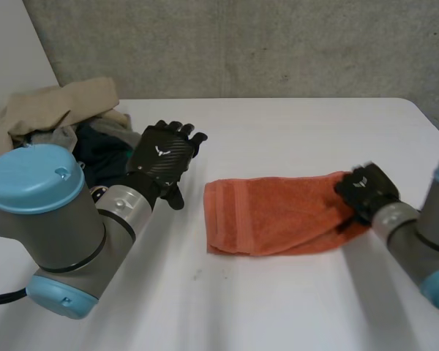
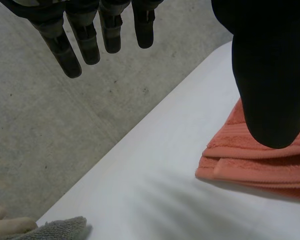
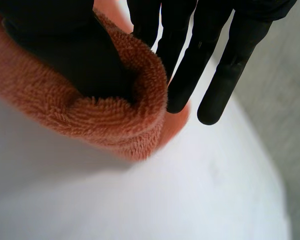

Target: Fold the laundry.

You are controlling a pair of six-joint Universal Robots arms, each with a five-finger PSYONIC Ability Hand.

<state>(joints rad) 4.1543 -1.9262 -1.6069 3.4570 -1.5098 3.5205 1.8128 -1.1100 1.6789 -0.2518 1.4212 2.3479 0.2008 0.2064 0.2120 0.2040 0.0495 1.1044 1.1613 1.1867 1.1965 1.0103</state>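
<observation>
The white surface [image 1: 293,131] takes up most of the head view, bare across its lower part so there is room to spread and fold. A pile of laundry [image 1: 51,117], beige and dark pieces heaped loosely, sits at the upper left of the frame, apparently parked there as the stock yet to be done. The orange towel [image 1: 278,216] lies at centre right of the frame, well apart from the pile. It is already doubled lengthwise into a long band, with its layered short end facing the left arm. That suggests a fold across its length is the step in hand. The left robot hand [image 1: 161,157] hovers in the left half of the frame between pile and towel, released, fingers straight and holding nothing. In its wrist view the towel's layered end lies beyond its thumb, near but not touching, so it looks parked clear of the work. The right robot hand [image 1: 366,191] sits on the towel's far right end. In its wrist view the terry edge curls over the thumb, and the straight fingers [image 3: 190,75] close against it. This reads as a pinch on that end, probably to lift it and carry it across.
</observation>
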